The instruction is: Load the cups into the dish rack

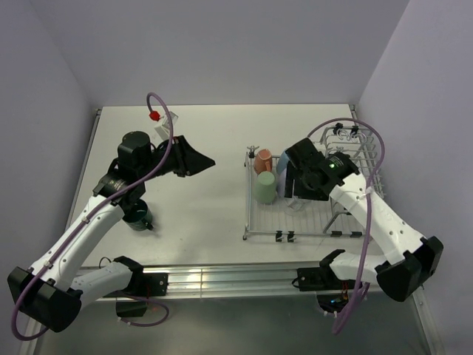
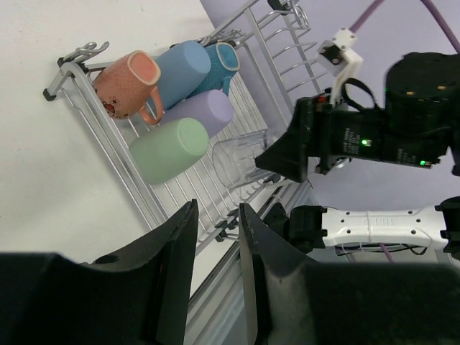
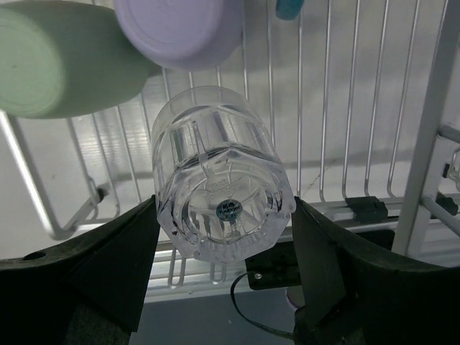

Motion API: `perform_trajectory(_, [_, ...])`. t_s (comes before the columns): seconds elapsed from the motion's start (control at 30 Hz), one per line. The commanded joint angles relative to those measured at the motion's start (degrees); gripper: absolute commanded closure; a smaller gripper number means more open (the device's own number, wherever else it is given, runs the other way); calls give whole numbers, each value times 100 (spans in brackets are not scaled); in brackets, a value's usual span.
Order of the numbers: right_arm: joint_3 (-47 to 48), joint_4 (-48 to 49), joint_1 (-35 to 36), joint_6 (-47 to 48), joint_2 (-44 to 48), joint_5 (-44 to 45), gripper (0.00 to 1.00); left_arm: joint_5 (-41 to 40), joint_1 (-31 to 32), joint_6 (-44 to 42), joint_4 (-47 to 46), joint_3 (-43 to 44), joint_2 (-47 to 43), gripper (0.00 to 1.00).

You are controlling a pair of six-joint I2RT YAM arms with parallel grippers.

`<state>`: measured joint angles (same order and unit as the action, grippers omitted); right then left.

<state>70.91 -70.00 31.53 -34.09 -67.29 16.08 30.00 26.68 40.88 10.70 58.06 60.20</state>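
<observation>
Clear faceted tumbler (image 3: 223,194), base facing the wrist camera, clamped in the right jaws; pale green mug (image 3: 65,57) at its ten o'clock. Left jaws apart, empty.

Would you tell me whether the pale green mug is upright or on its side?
Neither: the pale green mug stands upside down on the dish rack bars.

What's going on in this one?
The right gripper grips a clear glass tumbler over the silver wire dish rack. In the rack already sit an orange mug, a light blue mug, a teal mug, a lavender mug and a pale green mug. The left gripper hangs open and empty above the white table, where a dark green mug stands.
</observation>
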Motion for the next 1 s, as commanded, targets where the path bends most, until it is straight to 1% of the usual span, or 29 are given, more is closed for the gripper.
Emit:
perform_trajectory(0.0, [-121,250,38,-195,-179,387,100,138,-40,-247,-50,-32,-132,65])
perform_trajectory(0.23, [-201,285,20,-300,-531,704,100,190,-101,-371,-24,-76,-149,64])
perform_trajectory(0.4, [-376,399,-129,-274,-628,722,100,199,-119,-414,-7,-155,-167,65])
perform_trajectory(0.9, [-807,680,-832,104,-408,748,100,190,-163,-467,2,-190,-132,65])
perform_trajectory(0.97, [-868,733,-911,139,-399,730,99,173,-163,-467,-6,-190,-132,64])
